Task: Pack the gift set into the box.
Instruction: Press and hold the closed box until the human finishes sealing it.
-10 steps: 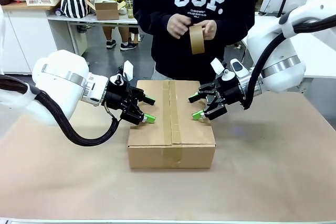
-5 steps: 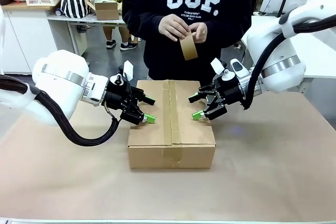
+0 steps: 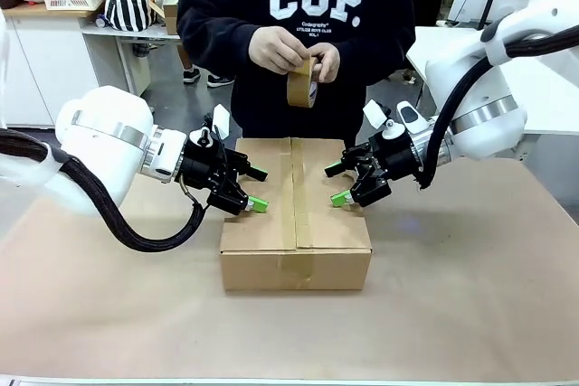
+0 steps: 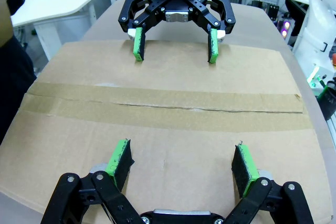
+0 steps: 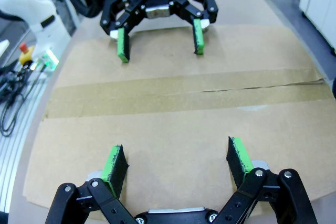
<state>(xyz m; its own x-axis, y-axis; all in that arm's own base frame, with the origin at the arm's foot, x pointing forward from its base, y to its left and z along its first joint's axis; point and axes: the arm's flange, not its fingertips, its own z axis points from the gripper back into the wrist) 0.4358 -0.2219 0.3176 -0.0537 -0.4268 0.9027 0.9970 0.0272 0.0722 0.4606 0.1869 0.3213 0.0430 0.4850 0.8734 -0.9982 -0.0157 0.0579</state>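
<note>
**Box.** The box [image 3: 296,214] stands at the centre of the table [image 3: 470,296], flaps closed. A tape strip [image 3: 289,189] covers the centre seam of the top from 12 o'clock to 6 o'clock and laps down the near face.

**Left gripper.** The left gripper [image 3: 261,189] is at the 9 o'clock edge of the box top, pointing toward 3 o'clock. The jaws are spread wide with nothing between them. In the left wrist view both green pads [image 4: 119,156] lie over bare cardboard on the near side of the strip. Whether the pads touch the cardboard cannot be told.

**Right gripper.** The right gripper [image 3: 334,184] is at the 3 o'clock edge of the box top, pointing toward 9 o'clock. The jaws are likewise spread and hold nothing. In the right wrist view its fingertips lie over the flap on its own side of the strip. Contact with the cardboard cannot be told here either.

**Relative position.** The two grippers face each other across the box top, well apart, with the strip running between them. In each wrist view the opposite gripper appears at 12 o'clock, beyond the strip.

**Person.** A person [image 3: 298,6] stands at the 12 o'clock side of the table. Both hands [image 3: 276,49] hold a tape roll [image 3: 301,83] above the far edge of the box, clear of it.
</note>
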